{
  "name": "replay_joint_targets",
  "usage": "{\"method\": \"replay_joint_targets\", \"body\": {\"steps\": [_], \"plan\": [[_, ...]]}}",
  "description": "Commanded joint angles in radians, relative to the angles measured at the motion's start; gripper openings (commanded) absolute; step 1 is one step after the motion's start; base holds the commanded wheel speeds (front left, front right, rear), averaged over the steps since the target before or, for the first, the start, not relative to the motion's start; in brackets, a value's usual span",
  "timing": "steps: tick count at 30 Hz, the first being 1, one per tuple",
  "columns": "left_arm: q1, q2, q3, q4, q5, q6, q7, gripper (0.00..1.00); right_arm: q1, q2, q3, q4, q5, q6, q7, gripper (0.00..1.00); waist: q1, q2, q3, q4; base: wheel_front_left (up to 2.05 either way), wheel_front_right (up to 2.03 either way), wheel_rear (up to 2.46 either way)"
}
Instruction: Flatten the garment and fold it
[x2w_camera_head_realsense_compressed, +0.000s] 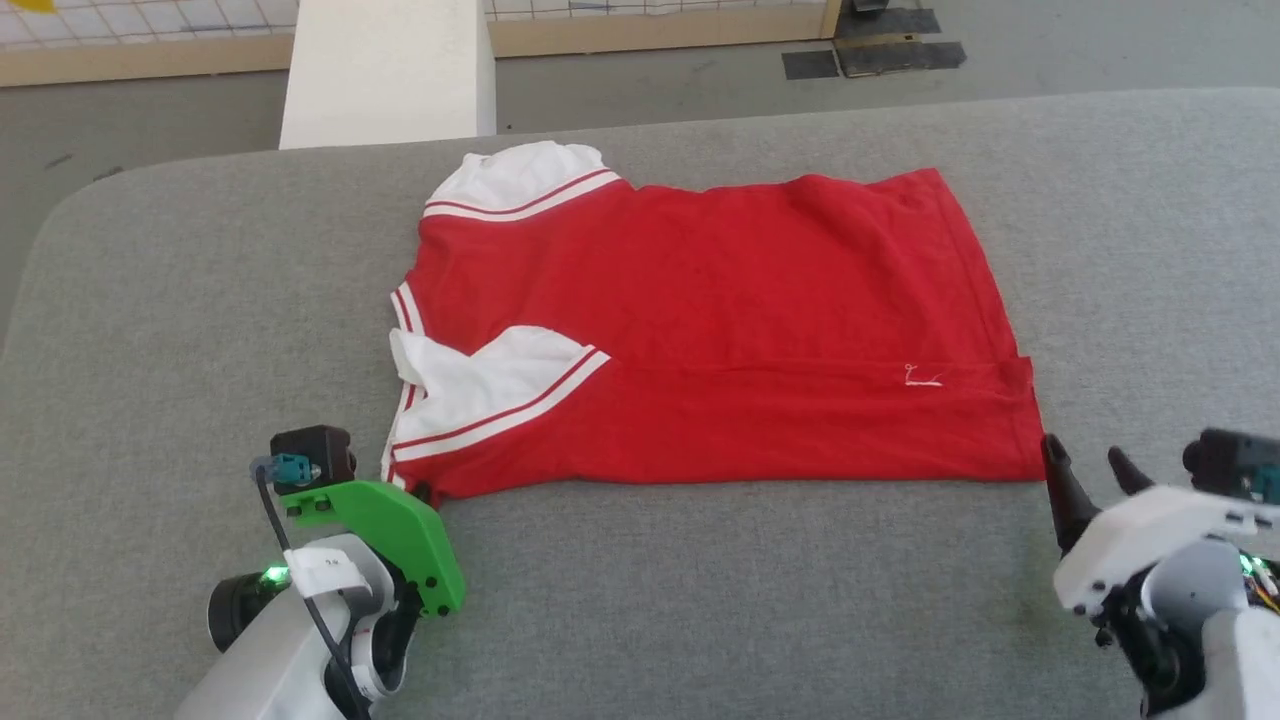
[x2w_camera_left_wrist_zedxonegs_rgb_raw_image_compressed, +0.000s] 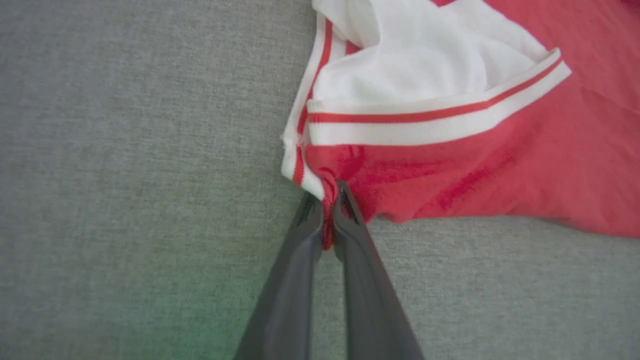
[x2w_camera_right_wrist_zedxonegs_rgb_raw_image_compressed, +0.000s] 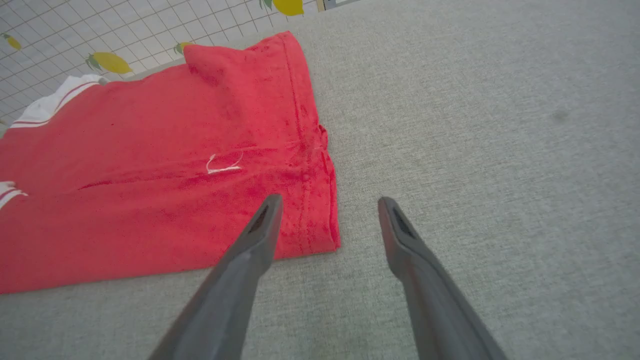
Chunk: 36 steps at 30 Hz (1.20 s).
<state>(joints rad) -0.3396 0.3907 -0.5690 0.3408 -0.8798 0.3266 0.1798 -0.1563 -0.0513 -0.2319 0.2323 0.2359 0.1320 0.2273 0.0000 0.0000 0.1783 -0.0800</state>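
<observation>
Garment (x2w_camera_head_realsense_compressed: 720, 330), bright red and soft, lies spread on a wide grey padded surface (x2w_camera_head_realsense_compressed: 200, 300) of coarse woven cloth with a rounded corner; the garment sits in the middle of it, collar end toward the robot's left and hem toward its right. Beyond the surface's far edge is a plain grey floor (x2w_camera_head_realsense_compressed: 650, 90), a white block (x2w_camera_head_realsense_compressed: 390, 70) standing on it, dark mats (x2w_camera_head_realsense_compressed: 880, 50), and a wooden skirting (x2w_camera_head_realsense_compressed: 150, 55) under a white gridded wall printed with yellow lemons (x2w_camera_right_wrist_zedxonegs_rgb_raw_image_compressed: 107, 62). Two short white sleeves, the near one (x2w_camera_head_realsense_compressed: 490, 385) and the far one (x2w_camera_head_realsense_compressed: 520, 175), carry red-and-white striped trim. A long crease runs lengthwise close to the near edge, and a loose white thread (x2w_camera_head_realsense_compressed: 922, 379) lies by the hem. The left gripper (x2w_camera_left_wrist_zedxonegs_rgb_raw_image_compressed: 327, 200), under a green bracket (x2w_camera_head_realsense_compressed: 390, 530), is clenched on a pinch of red cloth at the near collar-end corner, just below the striped trim. The right gripper (x2w_camera_right_wrist_zedxonegs_rgb_raw_image_compressed: 330, 207) is released, its fingers spread just beside the near hem corner, one finger (x2w_camera_right_wrist_zedxonegs_rgb_raw_image_compressed: 260, 235) over the red edge and the other above bare grey cloth.
</observation>
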Motion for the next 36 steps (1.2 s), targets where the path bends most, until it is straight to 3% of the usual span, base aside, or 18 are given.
{"method": "replay_joint_targets", "body": {"steps": [1,9,10,11,12,14,19,25,30,36], "plan": [[-0.006,-0.003,-0.008,0.001,0.012,-0.006,-0.003,0.00,-0.036,0.001,-0.013,0.026,0.004,-0.001,0.066,1.00,0.0000,0.0000,0.005,0.007,0.00,0.00,0.00],[-0.026,-0.012,-0.019,0.000,0.021,-0.023,-0.018,0.00,-0.162,0.001,-0.085,0.145,-0.070,-0.001,0.457,1.00,0.0000,0.0000,0.028,0.038,0.00,0.00,0.00],[-0.028,-0.013,-0.020,0.000,0.021,-0.025,-0.020,0.00,-0.170,0.001,-0.090,0.149,-0.076,-0.001,0.500,0.65,0.0000,0.0000,0.031,0.041,0.00,0.00,0.00],[-0.029,-0.013,-0.021,0.001,0.022,-0.027,-0.023,0.00,-0.176,0.001,-0.091,0.148,-0.080,-0.001,0.527,0.44,0.0000,0.0000,0.033,0.043,0.00,0.00,0.00],[-0.031,-0.013,-0.022,0.001,0.025,-0.028,-0.027,0.00,-0.181,0.001,-0.091,0.144,-0.086,-0.001,0.555,0.25,0.0000,0.0000,0.035,0.046,0.00,0.00,0.00],[-0.034,-0.012,-0.023,0.001,0.028,-0.032,-0.035,0.00,-0.190,0.001,-0.090,0.124,-0.100,-0.001,0.580,0.00,0.0000,0.0000,0.039,0.050,0.00,0.00,0.00],[-0.039,-0.006,-0.026,0.003,0.047,-0.040,-0.073,0.00,-0.189,0.001,-0.086,0.067,-0.115,-0.001,0.574,0.00,0.0000,0.0000,0.036,0.058,0.00,0.00,0.00],[-0.027,0.028,-0.029,-0.020,0.104,-0.029,-0.158,0.00,-0.140,0.001,-0.083,-0.033,-0.103,-0.001,0.451,0.00,0.0000,0.0000,-0.004,0.067,0.00,0.00,0.00],[0.044,0.097,-0.038,-0.097,0.132,0.018,-0.139,0.00,-0.038,0.001,-0.099,-0.148,-0.093,-0.001,0.429,0.00,0.0000,0.0000,-0.046,0.072,0.00,0.00,0.00],[0.166,0.172,-0.061,-0.242,0.128,0.086,-0.050,0.00,0.114,0.001,-0.125,-0.281,-0.092,-0.001,0.498,0.00,0.0000,0.0000,-0.061,0.080,0.00,0.00,0.00]]}}
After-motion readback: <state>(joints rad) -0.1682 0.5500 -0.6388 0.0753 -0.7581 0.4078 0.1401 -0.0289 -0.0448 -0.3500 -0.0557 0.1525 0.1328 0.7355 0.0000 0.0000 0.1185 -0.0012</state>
